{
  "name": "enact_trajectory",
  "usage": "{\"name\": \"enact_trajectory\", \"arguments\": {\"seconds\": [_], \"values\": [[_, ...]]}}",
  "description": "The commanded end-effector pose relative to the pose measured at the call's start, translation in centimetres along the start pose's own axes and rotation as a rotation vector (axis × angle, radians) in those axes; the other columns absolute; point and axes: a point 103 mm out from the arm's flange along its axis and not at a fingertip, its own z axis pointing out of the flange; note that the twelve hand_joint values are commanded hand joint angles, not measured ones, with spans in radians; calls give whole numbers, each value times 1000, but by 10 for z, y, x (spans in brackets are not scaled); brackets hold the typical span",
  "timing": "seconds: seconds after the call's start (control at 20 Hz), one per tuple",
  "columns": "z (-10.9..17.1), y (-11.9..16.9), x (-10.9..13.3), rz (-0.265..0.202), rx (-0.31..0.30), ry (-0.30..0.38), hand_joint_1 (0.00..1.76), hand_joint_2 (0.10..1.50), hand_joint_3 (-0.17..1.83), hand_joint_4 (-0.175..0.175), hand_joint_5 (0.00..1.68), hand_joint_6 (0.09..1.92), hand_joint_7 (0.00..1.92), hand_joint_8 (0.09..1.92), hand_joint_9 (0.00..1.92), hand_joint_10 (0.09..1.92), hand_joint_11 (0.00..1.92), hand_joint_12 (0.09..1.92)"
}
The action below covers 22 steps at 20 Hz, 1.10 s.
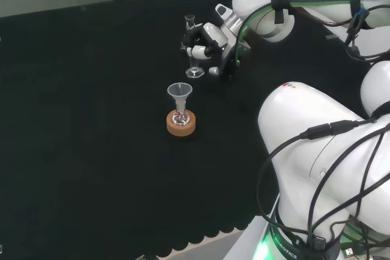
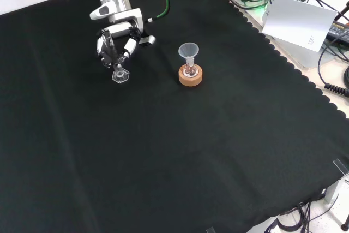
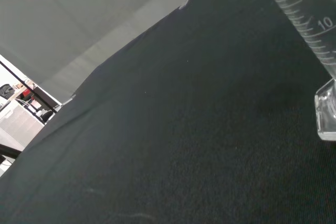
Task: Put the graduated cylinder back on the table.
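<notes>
One clear graduated cylinder (image 1: 192, 50) stands upright in the hand (image 1: 206, 39), with the fingers curled round its middle. In the head view the hand comes in from the right, and the cylinder is at its left side. The cylinder's open top (image 1: 189, 19) pokes up above the fingers (image 1: 196, 50). Its flat foot (image 1: 194, 72) is down at the black cloth (image 1: 79, 120), but I cannot tell if it touches the cloth or hangs just over it.

In the front view the hand (image 2: 117, 39) reaches down from the top, and the cylinder (image 2: 113, 54) leans a little, with its six-sided foot (image 2: 120, 76) nearer to us than the fingers. That shape of the foot is plain here and harder to see in the head view. The wrist view is very close: it shows the lines marked on the glass of the cylinder (image 3: 304, 22) and a corner of its foot (image 3: 326, 114) against the cloth (image 3: 173, 145).

A little funnel (image 1: 180, 92) sits in a small flask (image 1: 179, 115) on a cork ring (image 1: 181, 123). In the head view this stands nearer to us than the cylinder and a bit left. In the front view the cork ring (image 2: 190, 76) is to the right of the hand, near but apart. Nothing lies between them.
</notes>
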Motion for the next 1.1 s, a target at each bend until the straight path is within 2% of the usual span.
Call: {"name": "enact_trajectory", "arguments": {"seconds": [0.05,0.15,0.2,0.25,0.3,0.35,0.45,0.6,0.9,0.95,1.1], "values": [[2,-3,0,-9,18,7,1255,1121,4,-175,956,1039,975,1032,1368,87,1102,826],[2,-3,0,-11,36,31,1193,1117,-1,-174,977,1012,946,823,1328,87,1069,870],[2,-4,-1,-9,44,40,1166,1119,0,-154,973,1018,914,735,1292,87,1014,912],[1,-4,-1,-10,52,46,1137,1125,2,-118,957,1040,865,682,1241,87,936,968],[0,-5,-2,-11,58,53,1123,1109,-10,-81,902,966,818,652,1193,87,856,1023],[-1,-6,-2,-11,62,58,1109,1088,-27,-58,840,881,774,634,1146,87,778,1074],[-3,-8,-3,-10,76,63,1075,1057,-70,-40,722,769,690,617,1062,87,630,1168],[-10,-10,-4,-7,96,66,1030,1050,-159,-42,569,688,592,622,970,87,492,1246],[-36,-9,2,1,87,47,981,1011,-175,-63,398,535,491,635,895,87,412,1292],[-55,-6,7,7,94,31,951,991,-175,-67,363,474,434,637,851,87,376,1304],[-82,-7,13,18,92,3,886,953,-175,-76,303,286,286,658,743,87,274,1357]]}}
